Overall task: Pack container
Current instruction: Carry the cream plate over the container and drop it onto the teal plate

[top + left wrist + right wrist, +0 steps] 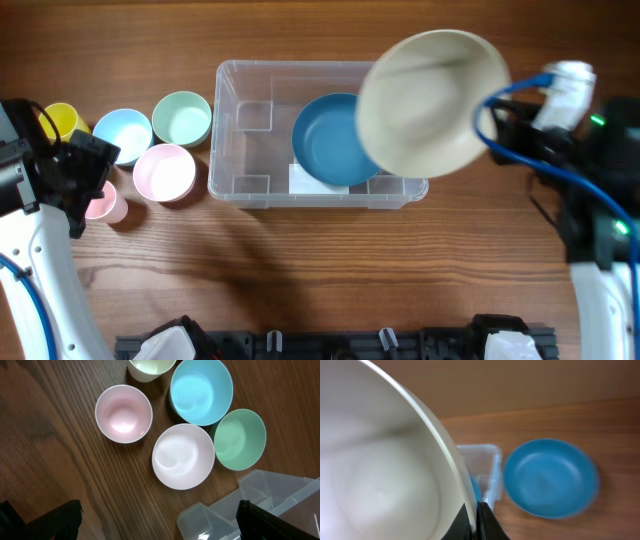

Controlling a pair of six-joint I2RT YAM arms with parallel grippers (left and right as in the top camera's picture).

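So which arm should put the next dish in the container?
Right: the right gripper is shut on the cream bowl above the container; the left gripper hangs open over the small bowls.

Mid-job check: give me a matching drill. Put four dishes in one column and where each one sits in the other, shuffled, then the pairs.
Dishes:
1. cream bowl
2. blue dish
3. green bowl
4. yellow cup

Places:
A. on the table, next to the container's left wall
B. clamped in the right gripper, above the container's right end
C. farthest left on the table
D. lying inside the container

Pairs: 1-B; 2-D; 3-A; 4-C
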